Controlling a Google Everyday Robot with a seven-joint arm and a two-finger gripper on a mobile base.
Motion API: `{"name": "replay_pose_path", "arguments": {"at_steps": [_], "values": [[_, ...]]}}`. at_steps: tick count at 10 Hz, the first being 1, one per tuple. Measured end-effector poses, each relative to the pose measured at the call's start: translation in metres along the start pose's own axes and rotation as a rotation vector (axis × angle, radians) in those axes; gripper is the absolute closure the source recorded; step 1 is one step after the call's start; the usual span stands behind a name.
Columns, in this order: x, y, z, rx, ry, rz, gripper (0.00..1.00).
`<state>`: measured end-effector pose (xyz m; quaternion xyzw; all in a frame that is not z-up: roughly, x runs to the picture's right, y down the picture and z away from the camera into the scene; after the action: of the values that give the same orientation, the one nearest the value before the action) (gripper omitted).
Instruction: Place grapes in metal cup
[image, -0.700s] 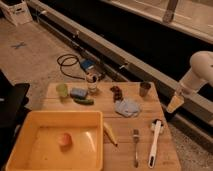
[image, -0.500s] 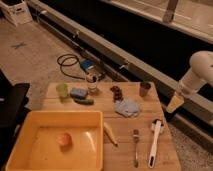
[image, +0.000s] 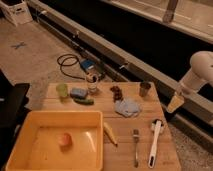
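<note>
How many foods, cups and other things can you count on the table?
Food: 4 (grapes, cucumber, banana, round fruit)
Cups, jar: 3 (metal cup, green cup, jar)
Tools: 2 (fork, brush)
Cleaning: 2 (sponge, cloth)
Tub: 1
Total: 12
The gripper hovers past the table's right edge.

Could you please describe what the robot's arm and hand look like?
The arm is a thick, smooth white tube with a rounded elbow. Its hand, just past the table's right edge, is a small pale yellowish wedge below a darker wrist. No cables or markings are visible.
</note>
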<state>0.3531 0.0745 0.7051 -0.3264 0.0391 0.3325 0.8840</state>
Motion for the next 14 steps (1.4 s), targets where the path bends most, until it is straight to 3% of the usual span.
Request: {"name": "replay_pose_path", "arguments": {"at_steps": [14], "values": [[-0.0013,-0.0007,-0.0019,0.007,-0.011,-0.018,0.26]]}}
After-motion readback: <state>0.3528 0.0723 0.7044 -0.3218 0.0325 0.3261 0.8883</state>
